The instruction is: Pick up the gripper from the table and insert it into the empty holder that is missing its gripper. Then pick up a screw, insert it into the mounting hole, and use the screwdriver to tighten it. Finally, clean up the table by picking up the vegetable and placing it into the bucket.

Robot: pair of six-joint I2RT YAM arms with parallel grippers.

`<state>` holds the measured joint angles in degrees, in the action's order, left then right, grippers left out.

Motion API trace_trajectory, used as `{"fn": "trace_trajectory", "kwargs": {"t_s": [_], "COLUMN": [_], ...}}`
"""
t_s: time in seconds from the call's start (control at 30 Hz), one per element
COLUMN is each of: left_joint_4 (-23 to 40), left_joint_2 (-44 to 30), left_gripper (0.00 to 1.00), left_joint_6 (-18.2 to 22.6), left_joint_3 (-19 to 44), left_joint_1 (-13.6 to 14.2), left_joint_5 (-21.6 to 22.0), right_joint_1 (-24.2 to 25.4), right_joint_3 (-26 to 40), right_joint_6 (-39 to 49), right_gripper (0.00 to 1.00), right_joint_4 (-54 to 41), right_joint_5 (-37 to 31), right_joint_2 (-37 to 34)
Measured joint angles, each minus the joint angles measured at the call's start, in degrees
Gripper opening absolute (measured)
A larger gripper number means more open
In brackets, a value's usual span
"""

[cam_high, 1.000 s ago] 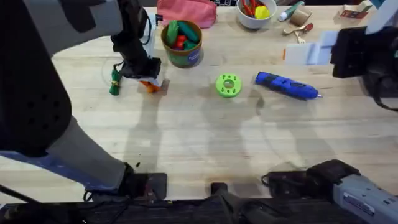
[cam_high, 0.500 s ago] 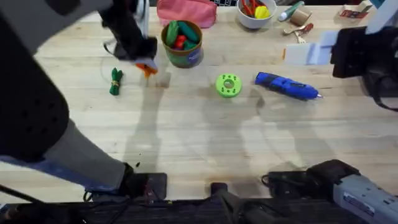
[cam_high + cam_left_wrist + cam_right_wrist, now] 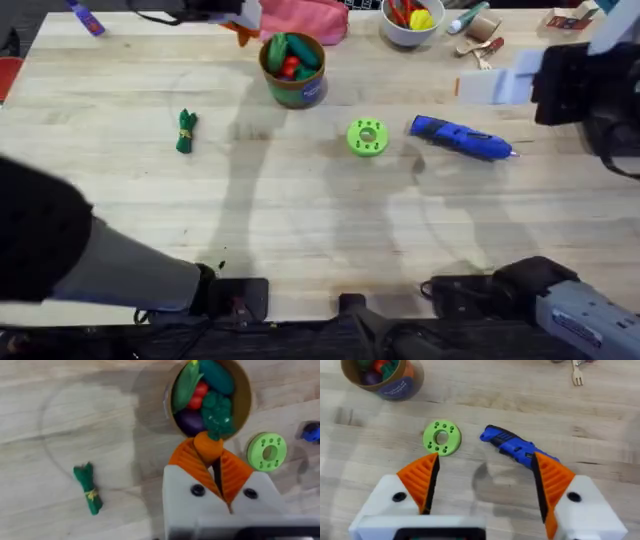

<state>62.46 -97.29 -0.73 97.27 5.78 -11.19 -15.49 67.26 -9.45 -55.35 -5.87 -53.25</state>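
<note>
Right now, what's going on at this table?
The left gripper has its jaws shut on the orange carrot body and holds it beside the rim of the bucket, which already has toy vegetables in it. A tied green vegetable bundle lies apart on the table. The right gripper hangs open above the screwdriver and the green disc.

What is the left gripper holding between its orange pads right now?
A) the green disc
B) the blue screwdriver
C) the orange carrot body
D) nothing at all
C: in the left wrist view the left gripper is shut on the orange carrot body, poised by the rim of the bucket, while a tied green vegetable bundle lies apart on the table.
</note>
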Motion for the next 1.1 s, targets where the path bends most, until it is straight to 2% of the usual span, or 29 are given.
{"fn": "trace_trajectory", "kwargs": {"t_s": [0.23, 0.37, 0.4, 0.57, 0.6, 0.77, 0.87, 0.9, 0.93, 1.0, 1.1], "left_joint_4": [-5.1, -6.2, -6.2, -6.0, -5.7, -3.4, -0.8, 0.4, 4.4, 5.3, 5.3], "left_joint_2": [-7.4, -10.8, -11.2, -11.1, -11.0, -9.6, -5.9, -4.3, 1.7, 5.8, 12.7], "left_gripper": [0.026, 0.026, 0.142, 0.933, 0.968, 0.987, 0.985, 0.986, 0.985, 0.985, 0.985], "left_joint_6": [-0.2, -0.2, 0.0, -0.4, -0.4, -0.4, -0.6, -0.6, -1.2, -1.4, -1.5], "left_joint_3": [0.0, -0.1, -0.2, -0.2, -0.2, -0.3, -0.3, -0.3, -0.5, -1.6, -6.5], "left_joint_1": [4.6, 6.1, 6.2, 5.9, 5.9, 5.9, 5.9, 5.9, 5.7, 5.2, 2.8], "left_joint_5": [-0.9, -1.2, -1.2, -1.2, -1.2, -1.0, -0.1, 0.8, 4.2, 5.6, 7.0], "right_joint_1": [0.0, 0.0, 0.0, 0.0, 0.0, 0.0, 0.0, 0.0, 0.0, 0.0, 0.0], "right_joint_3": [0.0, 0.0, 0.0, 0.0, 0.0, 0.0, 0.0, 0.0, 0.0, 0.0, 0.0], "right_joint_6": [0.0, 0.0, 0.0, 0.0, 0.0, 0.0, 0.0, 0.0, 0.0, 0.0, 0.0], "right_gripper": [0.994, 0.993, 0.994, 0.994, 0.994, 0.994, 0.994, 0.994, 0.994, 0.994, 0.994], "right_joint_4": [0.0, 0.0, 0.0, 0.0, 0.0, 0.0, 0.0, 0.0, 0.0, 0.0, 0.0], "right_joint_5": [0.0, 0.0, 0.0, 0.0, 0.0, 0.0, 0.0, 0.0, 0.0, 0.0, 0.0], "right_joint_2": [0.0, 0.0, 0.0, 0.0, 0.0, 0.0, 0.0, 0.0, 0.0, 0.0, 0.0]}}
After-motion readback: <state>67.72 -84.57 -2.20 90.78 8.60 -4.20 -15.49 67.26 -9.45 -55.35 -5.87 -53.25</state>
